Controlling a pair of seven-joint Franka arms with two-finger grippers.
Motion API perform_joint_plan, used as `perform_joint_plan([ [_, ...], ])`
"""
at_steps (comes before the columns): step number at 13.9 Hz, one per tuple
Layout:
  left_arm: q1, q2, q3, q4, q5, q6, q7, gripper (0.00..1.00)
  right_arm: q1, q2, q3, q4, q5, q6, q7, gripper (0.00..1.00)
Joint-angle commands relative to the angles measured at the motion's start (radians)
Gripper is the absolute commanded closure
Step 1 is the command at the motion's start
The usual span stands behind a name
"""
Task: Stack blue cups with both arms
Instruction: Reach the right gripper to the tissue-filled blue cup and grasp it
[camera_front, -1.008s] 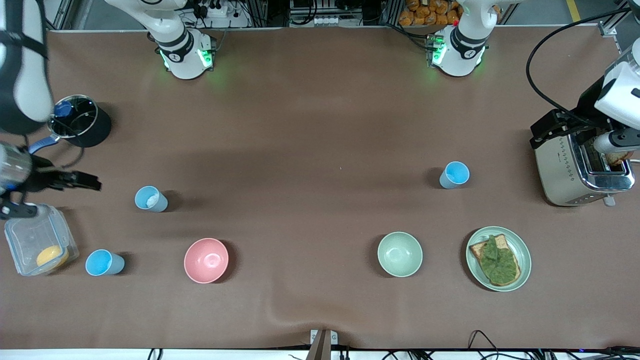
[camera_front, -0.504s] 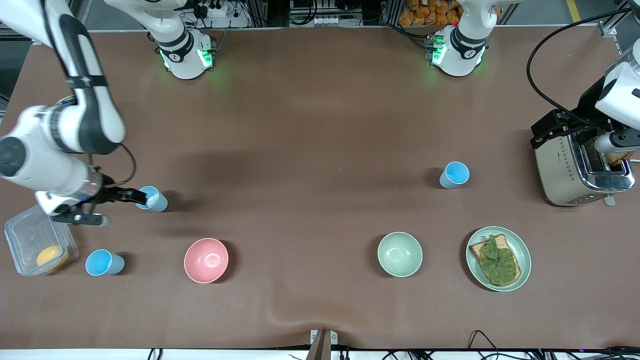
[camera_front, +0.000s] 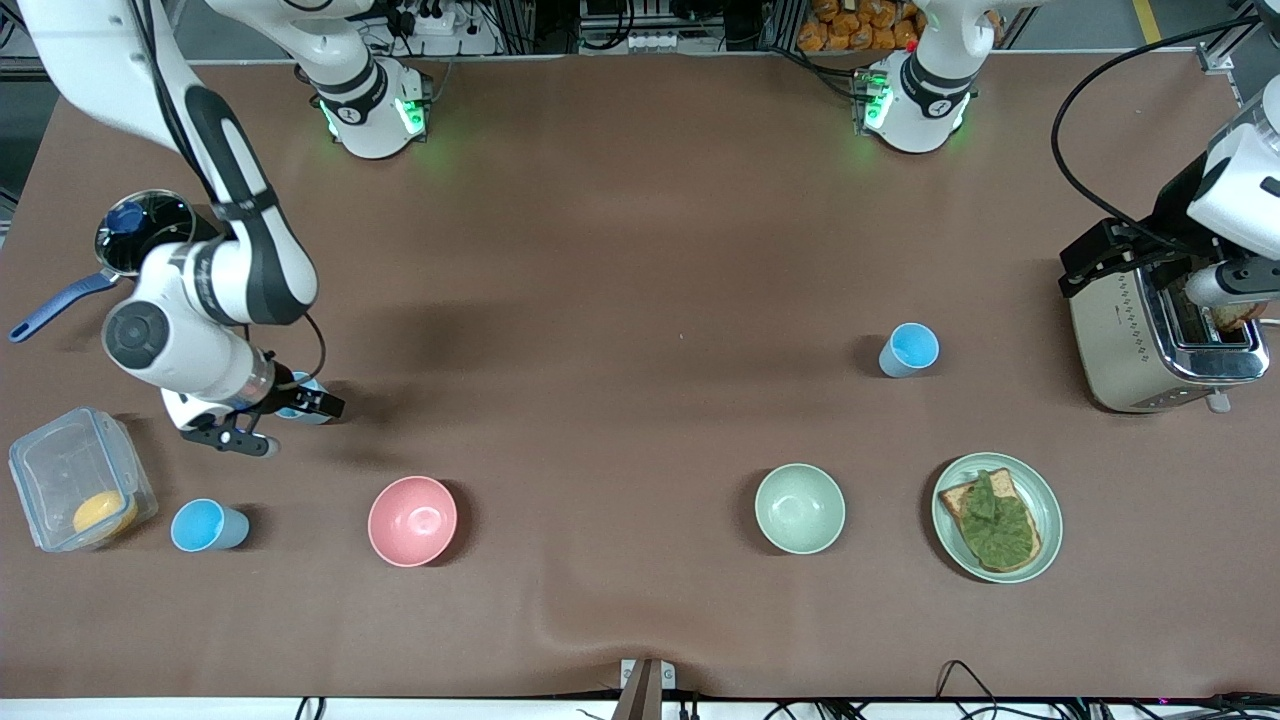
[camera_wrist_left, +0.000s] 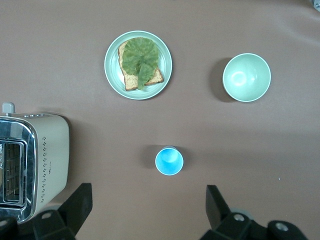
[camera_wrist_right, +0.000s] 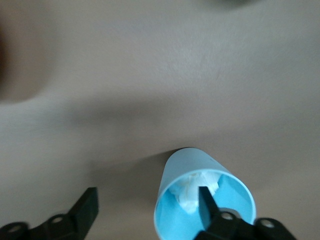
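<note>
Since the right wrist view is the closest look I get, I start there. The right gripper (camera_wrist_right: 147, 192) sits low at the pale blue cup (camera_wrist_right: 192, 165), its fingers spread wide. One finger (camera_wrist_right: 206, 200) is over the cup's mouth and the other stands outside, well clear of the wall. I cannot tell whether either finger touches the cup, and nothing is clamped. The cup stands upright on the table with a white bit inside it, toward the right arm's end.

The left gripper (camera_wrist_left: 148, 189) hangs high over the left arm's end of the table, fingers released and holding nothing. A sky-blue cup (camera_front: 909, 350) stands upright below it, beside the toaster (camera_front: 1130, 340).

A second sky-blue cup (camera_front: 207, 526) stands nearer the front camera than the pale one, just beside a clear container (camera_front: 60, 470). The pink bowl (camera_front: 412, 520) stands near that second cup. The pale green bowl (camera_front: 799, 508) and a plate (camera_front: 1052, 520) of toast with greens sit toward the left arm's end. A dark pot (camera_front: 150, 215) is partly hidden by the right arm.

The brown cloth (camera_front: 620, 300) on the table shows a ripple at the front edge.
</note>
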Motion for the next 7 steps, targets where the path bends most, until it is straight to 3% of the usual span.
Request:
perform_joint_plan([
  [1,0.003,-0.004,-0.004,0.009,0.012,-0.017,-0.023,0.0,-0.006,0.021,0.005,0.005,-0.02,0.008,0.036,0.43],
  [2,0.003,-0.004,-0.004,0.009,0.012,-0.017,-0.023,0.0,-0.006,0.021,0.005,0.005,-0.02,0.008,0.036,0.53],
  [4,0.001,-0.004,-0.004,0.009,0.012,-0.017,-0.023,0.0,-0.004,0.005,0.005,0.008,-0.02,-0.003,0.036,0.9],
  [5,0.0,-0.006,-0.006,0.01,0.012,-0.017,-0.023,0.0,0.003,-0.005,0.005,0.021,-0.02,-0.033,0.036,1.0],
  [7,0.0,-0.007,-0.009,0.009,0.012,-0.017,-0.027,0.0,0.008,0.001,0.005,0.05,-0.021,-0.09,0.087,1.0],
])
